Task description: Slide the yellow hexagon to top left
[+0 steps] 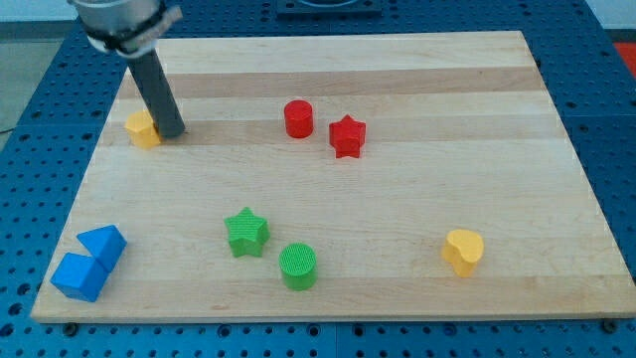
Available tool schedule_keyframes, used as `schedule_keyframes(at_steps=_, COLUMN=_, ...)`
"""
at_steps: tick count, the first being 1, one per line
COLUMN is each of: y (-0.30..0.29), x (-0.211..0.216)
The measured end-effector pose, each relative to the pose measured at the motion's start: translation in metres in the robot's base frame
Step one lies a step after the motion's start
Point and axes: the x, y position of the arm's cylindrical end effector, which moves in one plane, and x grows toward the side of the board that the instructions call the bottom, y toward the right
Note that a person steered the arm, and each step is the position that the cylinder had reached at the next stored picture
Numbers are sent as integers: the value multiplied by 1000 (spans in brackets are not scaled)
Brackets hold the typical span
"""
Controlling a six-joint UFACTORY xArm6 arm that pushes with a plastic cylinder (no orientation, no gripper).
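Observation:
The yellow hexagon (142, 129) lies on the wooden board (397, 80) near its left edge, in the upper left part. My tip (172, 133) stands right beside the hexagon, on its right side, touching or almost touching it. The dark rod rises from there up and to the view's left, out of the top of the view.
A red cylinder (298, 118) and a red star (347, 136) sit at upper middle. A green star (245, 232) and a green cylinder (297, 267) sit at lower middle. A yellow heart (463, 251) is lower right. Two blue blocks (89, 263) touch at the lower left corner.

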Motion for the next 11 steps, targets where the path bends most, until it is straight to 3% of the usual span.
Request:
schedule_keyframes(at_steps=1, y=-2, x=-10)
schedule_keyframes(at_steps=3, y=28, x=57)
schedule_keyframes(at_steps=4, y=-33, x=56)
schedule_keyframes(at_steps=6, y=-50, x=-24)
schedule_keyframes(at_steps=8, y=-33, x=17)
schedule_keyframes(at_steps=9, y=-18, x=-4)
schedule_keyframes(at_steps=10, y=-27, x=-54)
schedule_keyframes(at_steps=11, y=-29, x=-68)
